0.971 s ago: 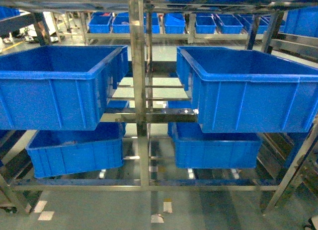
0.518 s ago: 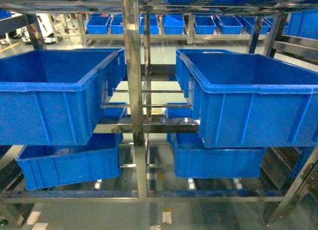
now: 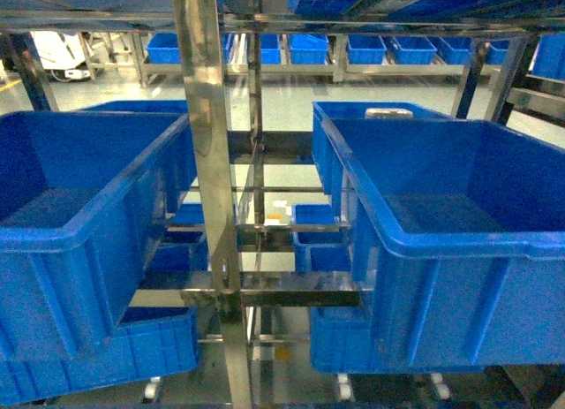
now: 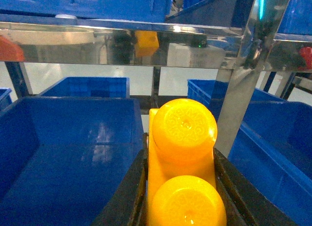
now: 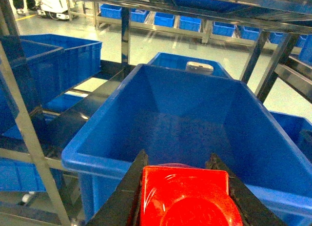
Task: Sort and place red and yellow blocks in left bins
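In the left wrist view my left gripper (image 4: 180, 187) is shut on a yellow block (image 4: 181, 153) with two round studs, held between black fingers (image 4: 127, 196). It hovers beside the near corner of an empty blue bin (image 4: 68, 153). In the right wrist view my right gripper (image 5: 183, 187) is shut on a red block (image 5: 187, 196), poised at the near rim of a deep empty blue bin (image 5: 190, 118). The head view shows the left bin (image 3: 79, 223) and the right bin (image 3: 459, 232) on a steel rack; neither gripper appears there.
A shiny steel upright (image 3: 207, 188) stands between the two upper bins, with a cross shelf rail (image 4: 122, 40) overhead in the left wrist view. Lower blue bins (image 3: 106, 356) sit beneath. More blue bins (image 3: 309, 47) line racks across the aisle.
The head view has closed in on the rack: both upper bins now look larger and nearer, the steel upright has shifted left, and the near floor has mostly dropped out of view.
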Robot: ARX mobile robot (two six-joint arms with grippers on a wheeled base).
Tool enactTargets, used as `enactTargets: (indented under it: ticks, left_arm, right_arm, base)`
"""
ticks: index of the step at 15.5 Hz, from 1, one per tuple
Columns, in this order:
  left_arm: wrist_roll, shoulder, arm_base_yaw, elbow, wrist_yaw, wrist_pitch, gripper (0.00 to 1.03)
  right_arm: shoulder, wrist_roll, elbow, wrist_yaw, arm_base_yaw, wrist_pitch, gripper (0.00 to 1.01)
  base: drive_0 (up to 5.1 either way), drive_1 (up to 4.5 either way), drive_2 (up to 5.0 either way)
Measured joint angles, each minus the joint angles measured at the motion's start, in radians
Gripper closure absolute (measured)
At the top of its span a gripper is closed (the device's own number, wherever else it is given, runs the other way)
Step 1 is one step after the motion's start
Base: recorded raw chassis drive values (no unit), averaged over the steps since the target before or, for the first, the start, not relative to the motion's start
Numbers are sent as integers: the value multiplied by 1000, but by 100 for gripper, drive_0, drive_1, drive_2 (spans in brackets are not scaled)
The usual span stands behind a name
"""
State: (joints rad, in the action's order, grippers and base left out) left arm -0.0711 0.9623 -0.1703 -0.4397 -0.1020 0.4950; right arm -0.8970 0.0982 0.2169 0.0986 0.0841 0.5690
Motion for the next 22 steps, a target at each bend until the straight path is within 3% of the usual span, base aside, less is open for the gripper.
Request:
enactTargets:
  ticks: [9,10,13,15,22]
  left_arm:
    - [0,5,1,-2,0,0,76]
    - [0,5,1,-2,0,0,76]
    - [0,5,1,-2,0,-1,76]
    - [0,5,1,-2,1,0,76]
    - [0,5,1,-2,1,0,76]
  right_arm:
    - [-4,0,0,0,0,-1,74]
    - [-13,0,-1,-2,-8,18,74]
    - [-240,16,7,45,-92,145,74]
    - [-393,19,83,85,-125,193,74]
    - [-735,34,374,135,-130,219,74]
  base:
    - [0,0,0]
    - [0,0,0]
    - [0,0,0]
    - [0,0,0]
    - [0,0,0]
